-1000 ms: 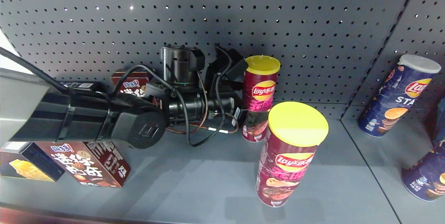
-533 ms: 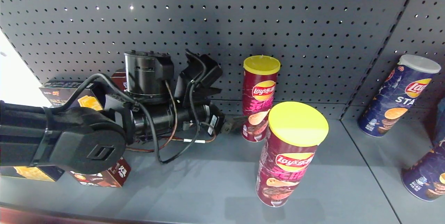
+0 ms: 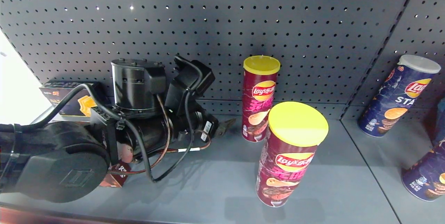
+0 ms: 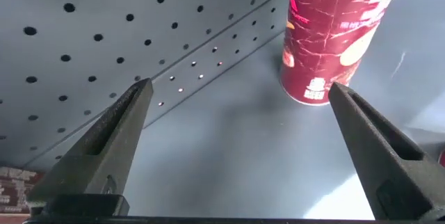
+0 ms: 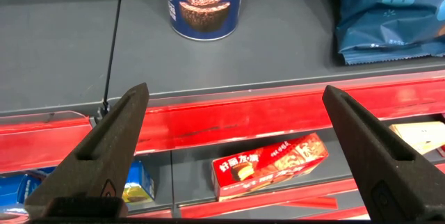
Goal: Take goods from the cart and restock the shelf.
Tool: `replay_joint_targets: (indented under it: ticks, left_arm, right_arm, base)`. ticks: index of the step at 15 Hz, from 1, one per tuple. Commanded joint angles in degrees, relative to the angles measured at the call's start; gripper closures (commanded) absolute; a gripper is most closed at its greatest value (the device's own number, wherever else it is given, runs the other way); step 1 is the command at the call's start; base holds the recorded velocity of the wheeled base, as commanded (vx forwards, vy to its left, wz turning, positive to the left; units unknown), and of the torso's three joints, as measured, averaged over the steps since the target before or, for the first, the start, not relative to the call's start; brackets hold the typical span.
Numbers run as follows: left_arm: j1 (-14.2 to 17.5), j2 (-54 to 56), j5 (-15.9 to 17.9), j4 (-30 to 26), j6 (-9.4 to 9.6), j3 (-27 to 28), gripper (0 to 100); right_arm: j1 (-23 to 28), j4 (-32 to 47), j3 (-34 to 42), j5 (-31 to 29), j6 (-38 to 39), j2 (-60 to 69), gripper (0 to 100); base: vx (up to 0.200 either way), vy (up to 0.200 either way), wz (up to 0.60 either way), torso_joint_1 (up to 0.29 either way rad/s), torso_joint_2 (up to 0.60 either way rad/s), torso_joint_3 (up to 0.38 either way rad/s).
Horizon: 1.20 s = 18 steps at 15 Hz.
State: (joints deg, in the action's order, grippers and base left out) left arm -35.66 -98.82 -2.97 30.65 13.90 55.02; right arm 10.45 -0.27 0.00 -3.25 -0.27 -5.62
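Since the jaws of the left gripper (image 3: 226,126) stand wide apart w/ nothing between them, no goods are in hand. It sits left of ctr in the head view, low over the shelf (image 3: 208,185), tips pointing toward the rear red can (image 3: 260,95) but clear of it. The left wrist view confirms the wide, empty gap, w/ that can's base planted on the shelf board beyond. The right gripper (image 5: 234,92) is also spread fully & empty, w/ a blue can (image 5: 204,1) on a shelf ahead of it.

The rear red can stands upright at ctr frame, close to the pegboard (image 3: 222,25). The front red can (image 3: 290,154) stands upright lower right of ctr, near it; can't tell if they touch.

Handling, by my read:
- Card tube w/ plastic lid, prob. light.
- Tall & narrow, so tippy.
- Glossy wrap likely slick.
- Wall is stiff but would dent under a hard squeeze, & the contents are fragile.

Best hold is mid-body across the diameter, not the lid, which could pop off. A knock near the top could topple one can into the other.
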Motion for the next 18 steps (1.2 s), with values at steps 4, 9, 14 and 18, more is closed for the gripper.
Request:
replay_joint_targets:
  ticks: [4, 9, 14, 18]
  left_arm:
    - [0.2, -3.9, -1.5, 1.6, -0.1, 1.1, 0]
    - [0.1, -6.9, -1.8, 2.8, -0.1, 3.1, 0]
    - [-0.1, -8.8, -1.7, 2.8, -0.1, 5.3, 0]
    - [-0.3, -10.8, -1.7, 2.8, -0.1, 7.3, 0]
  right_arm:
    - [0.0, 0.0, 0.0, 0.0, 0.0, -0.1, 0]
    - [0.0, 0.0, 0.0, 0.0, -0.1, -0.1, 0]
    - [0.0, 0.0, 0.0, 0.0, 0.0, -0.1, 0]
    - [0.0, 0.0, 0.0, 0.0, 0.0, -0.1, 0]
  base:
    - [0.0, 0.0, 0.0, 0.0, 0.0, 0.0]
    - [0.0, 0.0, 0.0, 0.0, 0.0, 0.0]
    - [0.0, 0.0, 0.0, 0.0, 0.0, 0.0]
    - [0.0, 0.0, 0.0, 0.0, 0.0, 0.0]
